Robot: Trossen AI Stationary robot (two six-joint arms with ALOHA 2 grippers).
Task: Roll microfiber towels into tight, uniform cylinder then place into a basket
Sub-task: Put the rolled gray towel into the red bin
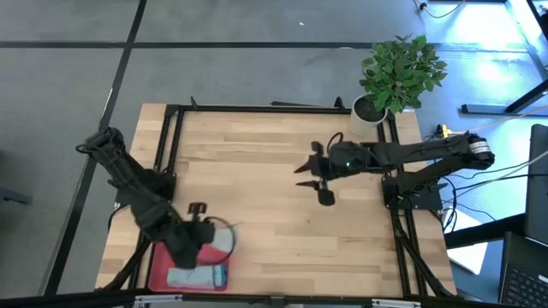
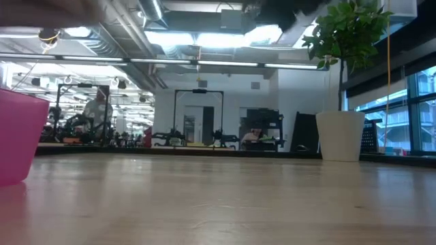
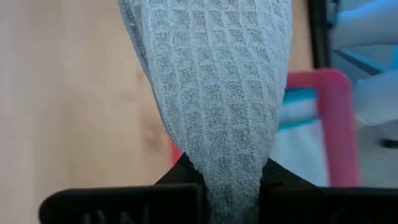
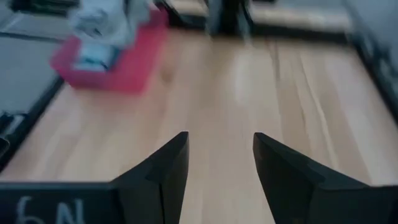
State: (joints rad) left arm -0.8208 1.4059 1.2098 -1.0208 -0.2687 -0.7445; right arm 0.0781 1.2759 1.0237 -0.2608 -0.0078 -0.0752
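Observation:
My left gripper is at the table's near left corner, over the far edge of the pink-red basket, shut on the light grey microfiber towel. This towel is a loose drape. The pale blue-teal towel lies rolled inside the basket. My right gripper hovers open over the middle right of the table, pointing toward the basket, with nothing between its fingers. My left gripper pinches one end of the grey towel between its two fingers, with several layers gathered there. The fingers slant steeply down from above. The rest of the towel widens out past the fingertips and hangs above the basket's far wall.
A white pot with a green plant stands at the far right corner. A black metal frame runs along the table's edges. Bare wood lies between the two grippers. The basket's pink wall shows at the low view's left.

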